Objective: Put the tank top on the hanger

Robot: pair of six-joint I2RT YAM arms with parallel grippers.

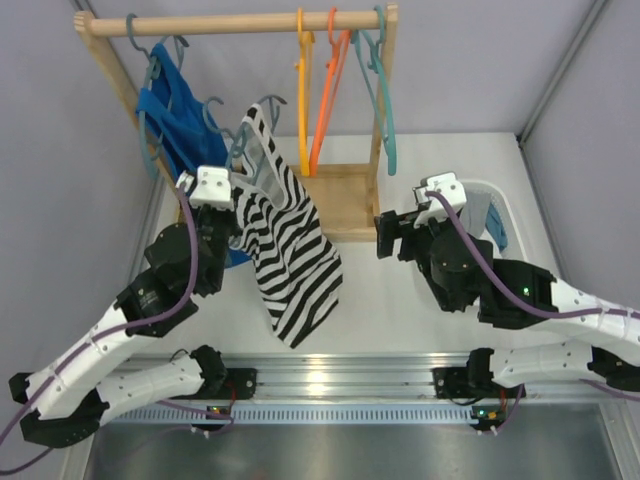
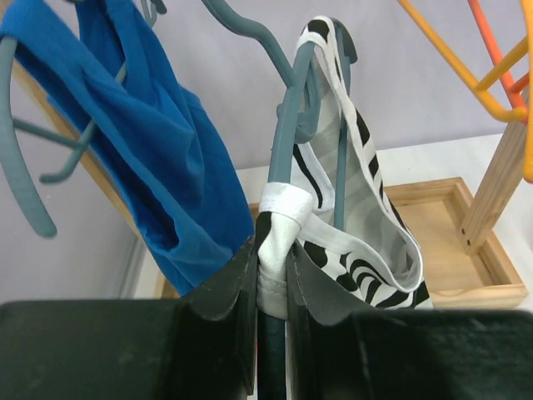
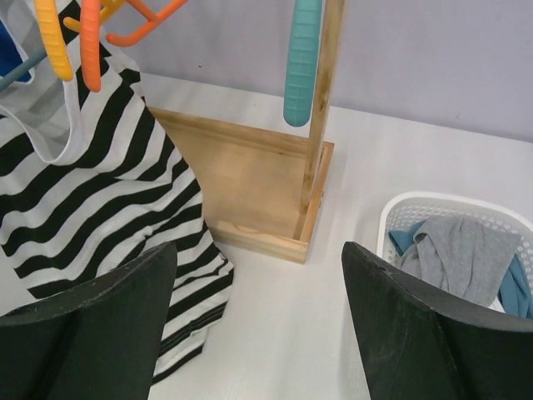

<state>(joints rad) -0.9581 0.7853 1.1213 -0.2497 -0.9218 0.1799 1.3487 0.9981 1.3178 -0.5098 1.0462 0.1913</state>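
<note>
White worktop [image 1: 400, 290] and pale grey walls are framing a wooden rack [image 1: 230, 22] at the back. Left hand [image 2: 271, 287] is pinching shut on the blue-grey hanger [image 2: 287, 125] and a white strap [image 2: 283, 218] of the tank top [image 1: 290, 260] together, right on the hanger's arm. That striped top is dangling from the hanger, beside the blue top [image 2: 166, 167], with its hem hanging low over the worktop. Right hand [image 3: 258, 258] is hovering wide open and empty, just beside the hanging fabric. I'm judging this cloth as light, soft and floppy, likely to slide along smooth plastic. So the white-edged straps are looking like the best places to grab, 1 at a time, while the stiff hanger is taking a firm pinch on its frame.
</note>
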